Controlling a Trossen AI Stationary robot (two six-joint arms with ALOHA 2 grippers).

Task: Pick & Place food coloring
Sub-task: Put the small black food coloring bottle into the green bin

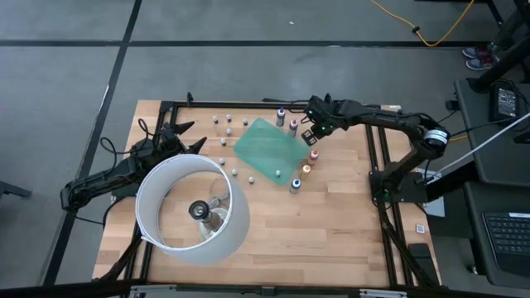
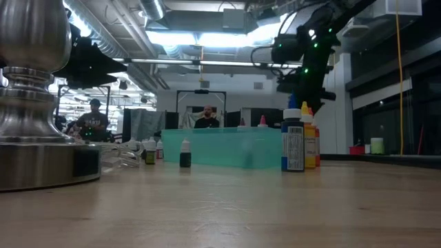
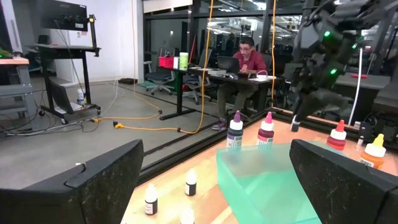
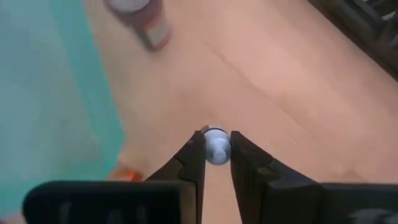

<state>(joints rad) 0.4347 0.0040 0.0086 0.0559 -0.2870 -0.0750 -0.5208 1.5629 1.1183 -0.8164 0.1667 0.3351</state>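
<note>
Food coloring bottles stand on the wooden table around a translucent green box [image 1: 269, 149]. Taller ones, blue [image 2: 293, 138], orange [image 1: 306, 169] and pink [image 1: 314, 155], stand along the box's right edge. Small pale ones [image 1: 228, 120] are scattered to its left. My right gripper [image 1: 309, 132] hovers by the box's far right corner, pointing down, shut on a pale-capped bottle [image 4: 216, 147]. My left gripper [image 3: 217, 186] waits open at the table's left, beside the lamp. My right gripper pinches a small bottle by its round pale cap [image 4: 216, 138] between its two fingertips [image 4: 198, 152], coming from above and pointing down. The bottle's base is clear of the table.
A big white ring lamp shade [image 1: 195, 207] on a metal base [image 2: 34, 103] fills the table's near left. The frame rails [image 1: 377, 165] run along the table's edges. Bare wood [image 1: 331, 232] lies to the near right. People sit at desks beyond the table.
</note>
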